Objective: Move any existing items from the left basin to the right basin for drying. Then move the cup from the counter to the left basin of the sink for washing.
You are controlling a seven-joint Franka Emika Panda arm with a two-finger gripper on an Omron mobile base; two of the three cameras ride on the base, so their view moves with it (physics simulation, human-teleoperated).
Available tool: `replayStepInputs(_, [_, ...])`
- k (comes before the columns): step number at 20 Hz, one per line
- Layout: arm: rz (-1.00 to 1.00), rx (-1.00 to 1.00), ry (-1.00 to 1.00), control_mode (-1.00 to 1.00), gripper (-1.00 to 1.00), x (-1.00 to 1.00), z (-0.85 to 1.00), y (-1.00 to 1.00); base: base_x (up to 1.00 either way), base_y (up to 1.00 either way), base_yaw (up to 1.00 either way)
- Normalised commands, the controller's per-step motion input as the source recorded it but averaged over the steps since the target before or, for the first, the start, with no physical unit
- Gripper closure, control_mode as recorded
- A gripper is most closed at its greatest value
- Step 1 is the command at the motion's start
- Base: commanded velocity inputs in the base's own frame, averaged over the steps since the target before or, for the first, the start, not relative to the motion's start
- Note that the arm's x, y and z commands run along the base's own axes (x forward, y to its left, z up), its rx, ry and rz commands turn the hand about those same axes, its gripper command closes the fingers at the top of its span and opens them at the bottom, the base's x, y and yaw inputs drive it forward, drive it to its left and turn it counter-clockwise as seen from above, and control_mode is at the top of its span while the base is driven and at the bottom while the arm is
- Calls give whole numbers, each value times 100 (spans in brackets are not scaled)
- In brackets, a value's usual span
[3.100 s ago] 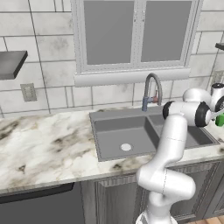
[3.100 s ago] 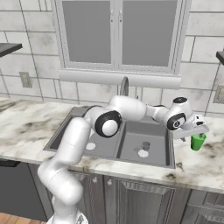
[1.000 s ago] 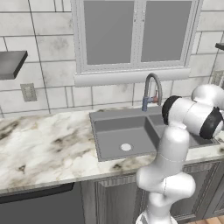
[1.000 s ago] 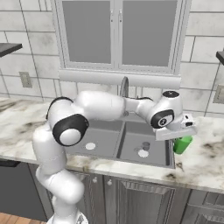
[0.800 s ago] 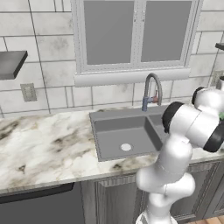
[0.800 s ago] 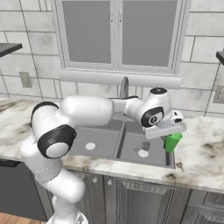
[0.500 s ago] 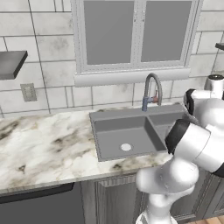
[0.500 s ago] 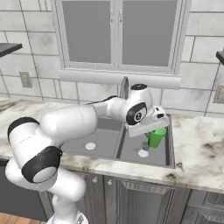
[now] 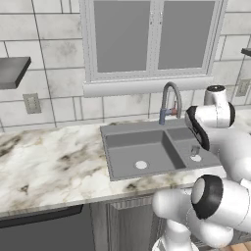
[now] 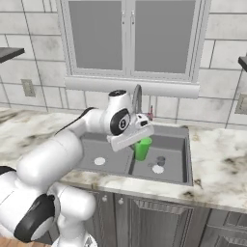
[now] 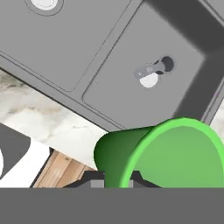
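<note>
The fingers (image 10: 141, 141) hold the cup (image 10: 142, 148) above what looks like the divider between left basin (image 10: 103, 149) and right basin (image 10: 170, 169).

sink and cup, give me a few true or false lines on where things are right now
1. The gripper holds the cup. True.
2. The cup stands on the counter. False: it is in the air over the sink.
3. A small grey object lies in the right basin. True.
4. The left basin holds a plate. False: just its pale drain shows there.
5. The faucet rises behind the sink. True.
</note>
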Motion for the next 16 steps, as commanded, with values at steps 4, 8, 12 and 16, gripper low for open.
replayStepInputs(4, [13,0,10,-100,100,0,1,100,0,0,0])
replayStepInputs(8, [11,2,7,-100,100,0,0,99,0,0,0])
replayStepInputs(12, [9,2,5,-100,100,13,1,89,0,0,0])
replayStepInputs(16, [8,3,4,-100,100,26,0,70,0,0,0])
